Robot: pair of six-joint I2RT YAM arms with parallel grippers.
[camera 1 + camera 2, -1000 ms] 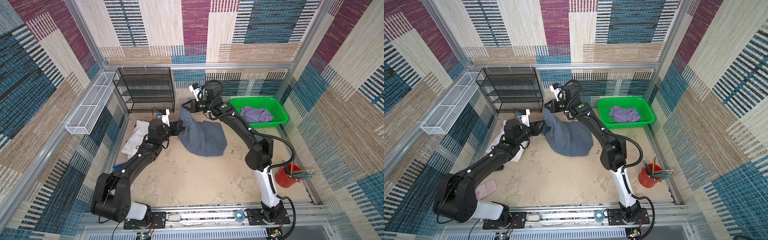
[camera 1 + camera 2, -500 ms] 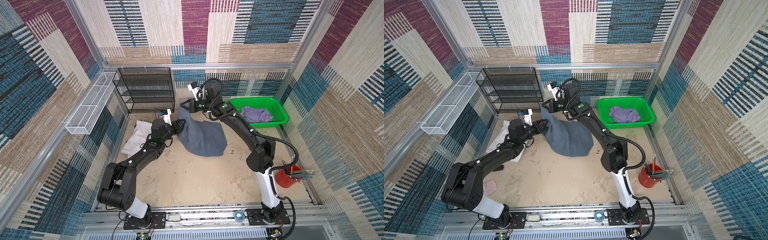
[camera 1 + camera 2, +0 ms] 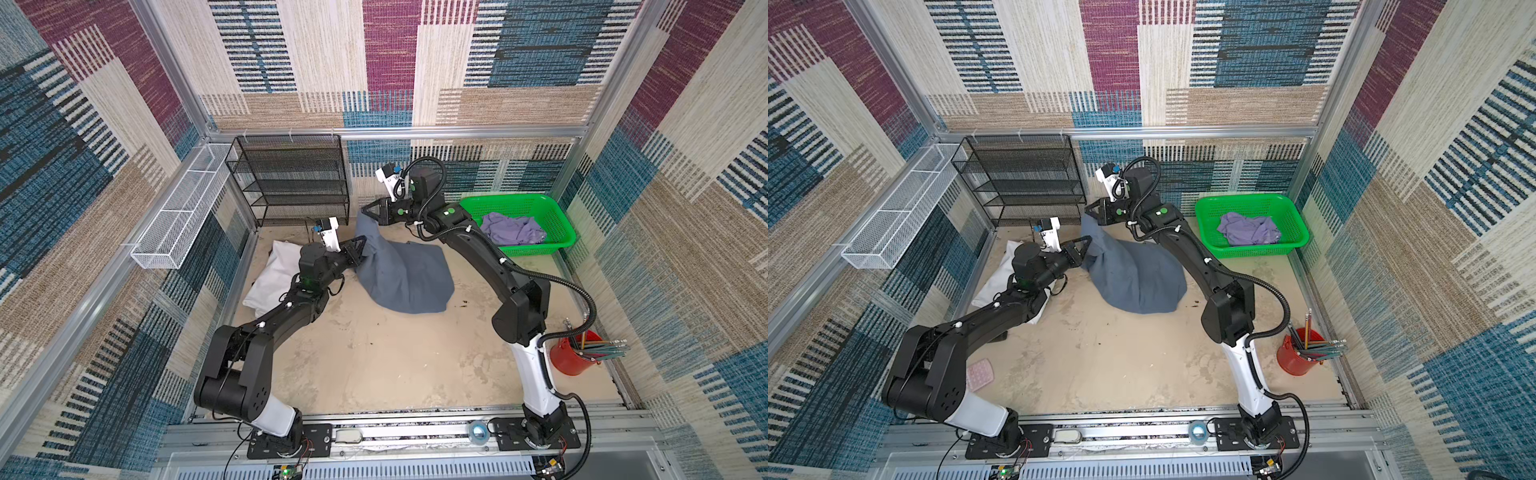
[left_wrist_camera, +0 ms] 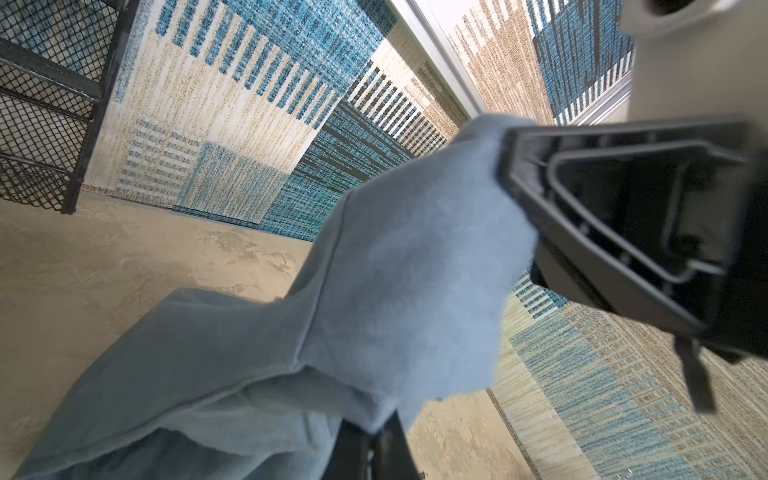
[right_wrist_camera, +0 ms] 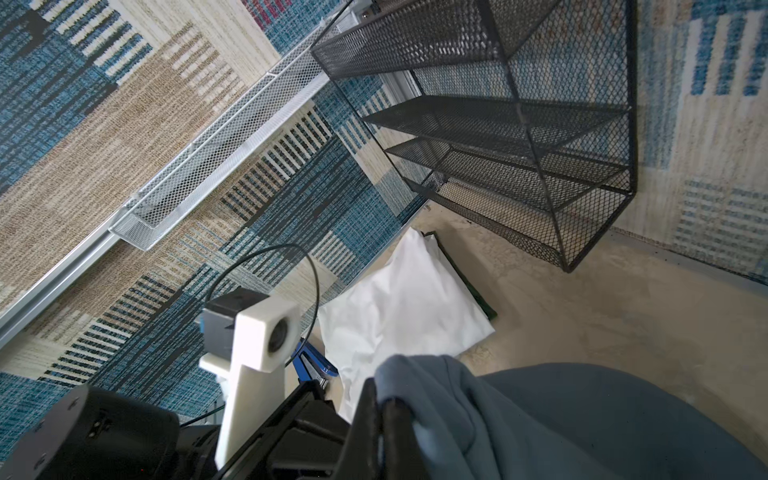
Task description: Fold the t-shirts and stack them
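Black left arm [image 3: 286, 316], right arm [image 3: 486, 257], white base links [image 3: 274, 415], ribbed black hose [image 3: 592, 305], white wrist cameras [image 3: 329, 235], black wedge-shaped left tool [image 3: 362, 241], right tool [image 3: 365, 210].

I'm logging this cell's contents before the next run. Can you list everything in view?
blue-grey t-shirt: 1, slate, centre, top lifted
green basket: 1, green, far right
lavender t-shirt: 1, purple, in green basket
mesh shelf: 1, black, far left
wire tray: 1, white, left wall
white bundle: 1, white, left side
red cup: 1, red, near right, holds pencils
pink pad: 1, pink, near left
left gripper: 1, black, shut on blue-grey t-shirt
right gripper: 1, black, shut on blue-grey t-shirt
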